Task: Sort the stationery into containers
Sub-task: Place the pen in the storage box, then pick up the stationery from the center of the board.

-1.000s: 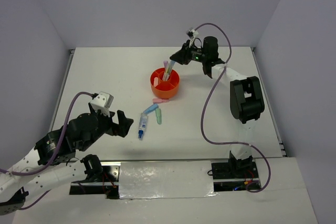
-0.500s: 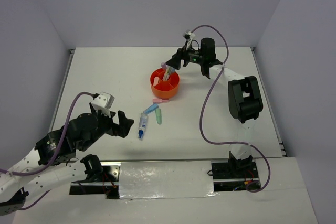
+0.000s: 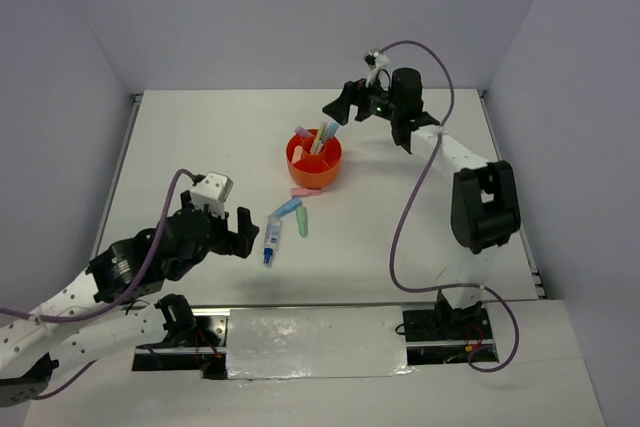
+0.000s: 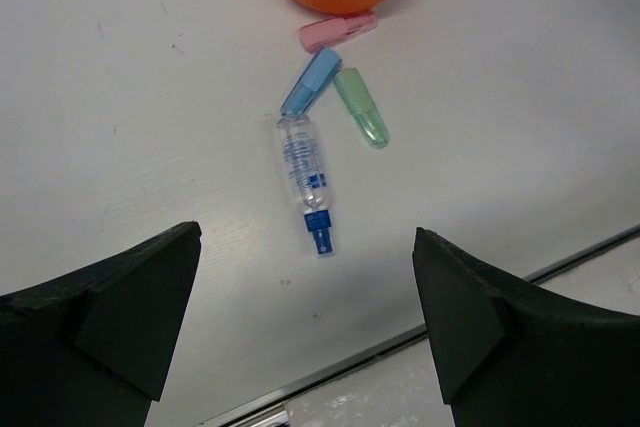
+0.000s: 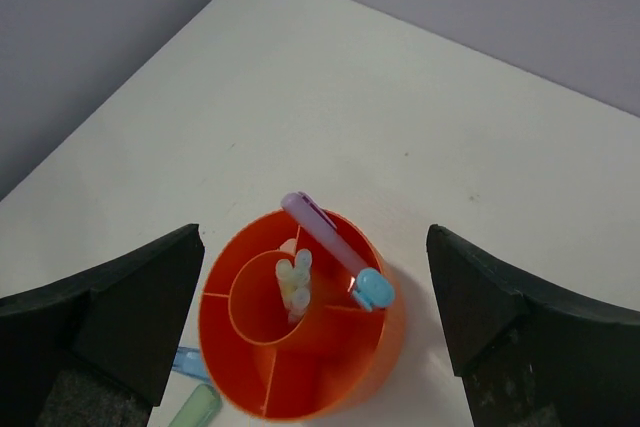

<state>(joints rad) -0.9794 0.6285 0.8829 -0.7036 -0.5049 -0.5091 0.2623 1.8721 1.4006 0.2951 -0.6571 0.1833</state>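
The round orange container (image 3: 314, 159) stands mid-table. Several pale pens sit upright in its central cup (image 5: 294, 282). A purple pen (image 5: 320, 227) and a blue highlighter (image 5: 373, 289) lean in an outer compartment. My right gripper (image 3: 335, 112) hovers open just above and behind it, holding nothing (image 5: 313, 237). On the table in front lie a pink highlighter (image 4: 338, 31), a blue one (image 4: 311, 81), a green one (image 4: 361, 107) and a white-blue tube (image 4: 305, 169). My left gripper (image 3: 232, 230) is open, well above the table, left of the tube (image 3: 271, 240).
The table's near edge with its metal rail (image 4: 480, 297) runs just below the tube. Grey walls enclose the white table (image 3: 200, 147) at the back and on both sides.
My right gripper opened and let go of the blue highlighter, which now leans in the container; the gripper rose slightly. My left arm turned slightly, its gripper barely moving.
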